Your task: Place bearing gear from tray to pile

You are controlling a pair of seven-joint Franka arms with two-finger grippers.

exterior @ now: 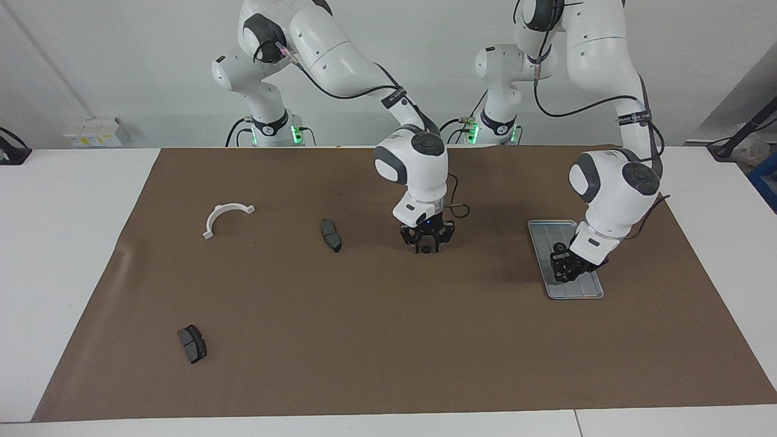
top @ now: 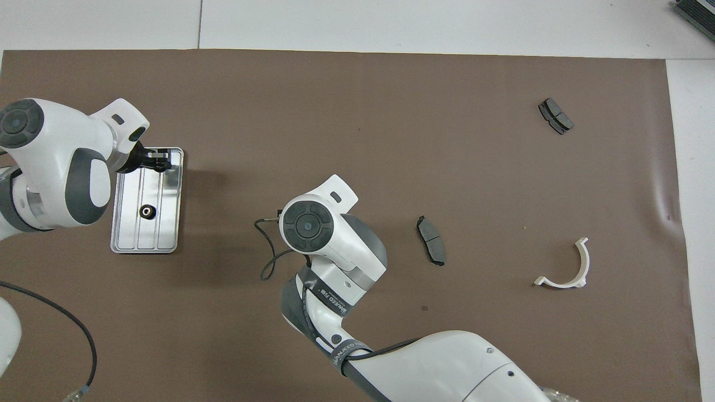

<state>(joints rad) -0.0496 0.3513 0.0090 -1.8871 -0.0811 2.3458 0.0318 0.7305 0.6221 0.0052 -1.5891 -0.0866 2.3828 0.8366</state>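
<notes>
The silver ridged tray (exterior: 546,233) lies on the brown mat toward the left arm's end of the table. In the overhead view a small dark ring-shaped bearing gear (top: 147,211) lies on the tray (top: 167,231). My left gripper (exterior: 567,270) hangs low over the tray's end farthest from the robots (top: 161,160), apart from the gear, closed on something. My right gripper (exterior: 427,246) is closing around a small dark part on the mat mid-table; its own wrist hides it from overhead. The pile is a white half-ring bracket (exterior: 227,217) and two dark grey pads (exterior: 331,235) (exterior: 192,343) toward the right arm's end.
The brown mat (exterior: 388,340) covers most of the white table. In the overhead view the bracket (top: 570,268) and the pads (top: 431,240) (top: 555,115) lie well apart from one another. A black cable (top: 268,251) loops beside the right wrist.
</notes>
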